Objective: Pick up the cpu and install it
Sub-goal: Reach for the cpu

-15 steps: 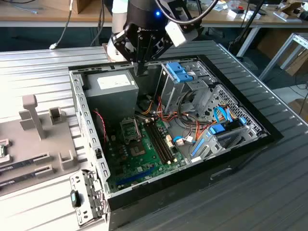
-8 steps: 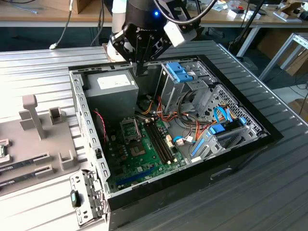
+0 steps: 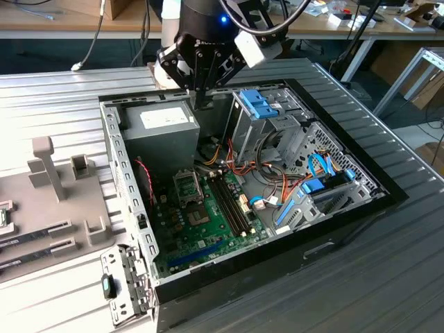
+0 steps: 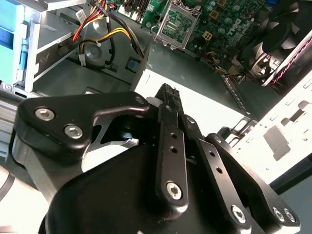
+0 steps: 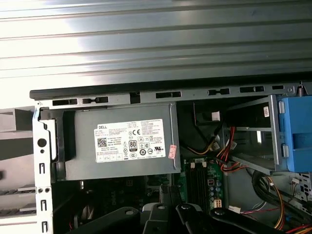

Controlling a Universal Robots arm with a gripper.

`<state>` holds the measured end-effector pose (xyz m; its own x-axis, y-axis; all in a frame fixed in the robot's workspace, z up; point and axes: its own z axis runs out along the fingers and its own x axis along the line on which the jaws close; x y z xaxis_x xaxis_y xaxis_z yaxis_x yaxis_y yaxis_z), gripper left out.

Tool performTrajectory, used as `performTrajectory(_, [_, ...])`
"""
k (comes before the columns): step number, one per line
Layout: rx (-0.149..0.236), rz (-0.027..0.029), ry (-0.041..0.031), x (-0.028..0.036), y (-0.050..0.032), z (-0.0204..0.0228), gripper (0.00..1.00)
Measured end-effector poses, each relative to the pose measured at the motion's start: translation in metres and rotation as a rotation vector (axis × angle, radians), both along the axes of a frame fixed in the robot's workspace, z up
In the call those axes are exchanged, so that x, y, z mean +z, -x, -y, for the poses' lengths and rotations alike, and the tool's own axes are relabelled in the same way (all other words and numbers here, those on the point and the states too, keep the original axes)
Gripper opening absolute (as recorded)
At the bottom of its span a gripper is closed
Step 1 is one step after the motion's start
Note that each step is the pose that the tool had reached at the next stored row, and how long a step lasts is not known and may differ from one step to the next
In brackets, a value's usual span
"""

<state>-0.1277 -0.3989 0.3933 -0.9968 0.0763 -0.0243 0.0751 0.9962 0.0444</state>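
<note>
Gripper hangs seemingly above the power supply; it clasps nothing.

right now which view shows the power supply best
The first wrist view: the power supply faces the camera, label side whole. The exterior view shows it slanted, below the gripper. The second wrist view may catch its top.

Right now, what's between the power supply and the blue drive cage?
A bundle of red, orange and yellow wires crossing a dark gap, seen in the first wrist view.
</note>
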Motion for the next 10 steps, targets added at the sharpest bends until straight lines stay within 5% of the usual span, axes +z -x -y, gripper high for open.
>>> performTrajectory(10, [0.000, 0.0000, 0.0000, 0.0000, 0.0031, 0.0000, 0.11])
